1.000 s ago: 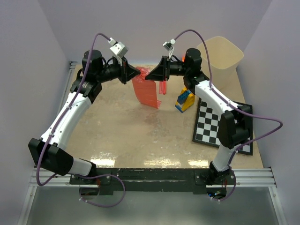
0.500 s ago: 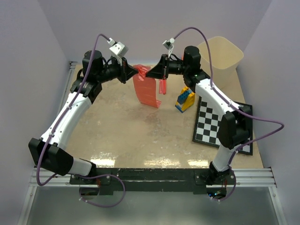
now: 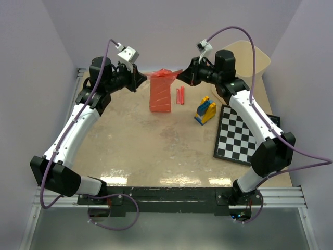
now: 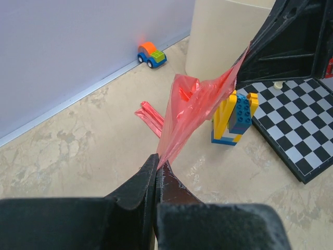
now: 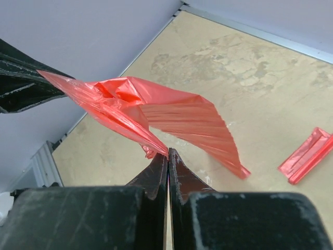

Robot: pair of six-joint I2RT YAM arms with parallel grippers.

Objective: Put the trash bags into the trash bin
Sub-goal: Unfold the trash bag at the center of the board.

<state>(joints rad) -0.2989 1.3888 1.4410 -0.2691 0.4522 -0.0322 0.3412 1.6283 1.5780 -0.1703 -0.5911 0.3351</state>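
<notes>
A crinkly red trash bag (image 3: 160,95) hangs above the table, its top edge stretched between my two grippers. My left gripper (image 3: 143,77) is shut on the bag's left corner, and its wrist view shows the bag (image 4: 193,101) running out from the tips (image 4: 157,159). My right gripper (image 3: 181,73) is shut on the opposite corner (image 5: 168,152), with the bag (image 5: 174,112) fanning out beyond it. A second trash bag, a narrow folded red strip (image 3: 180,96), lies flat on the table. The cream trash bin (image 3: 258,58) stands at the back right, partly hidden behind my right arm.
A yellow-and-blue block stack (image 3: 205,110) stands right of the folded strip. A black-and-white checkerboard (image 3: 244,139) lies at the right. A small orange toy car (image 4: 151,54) sits by the back wall. Walls close in the left, back and right sides.
My right gripper has shut on the bag's edge and drawn back to the right. The bag's top is now pulled taut between both grippers and hangs higher.
</notes>
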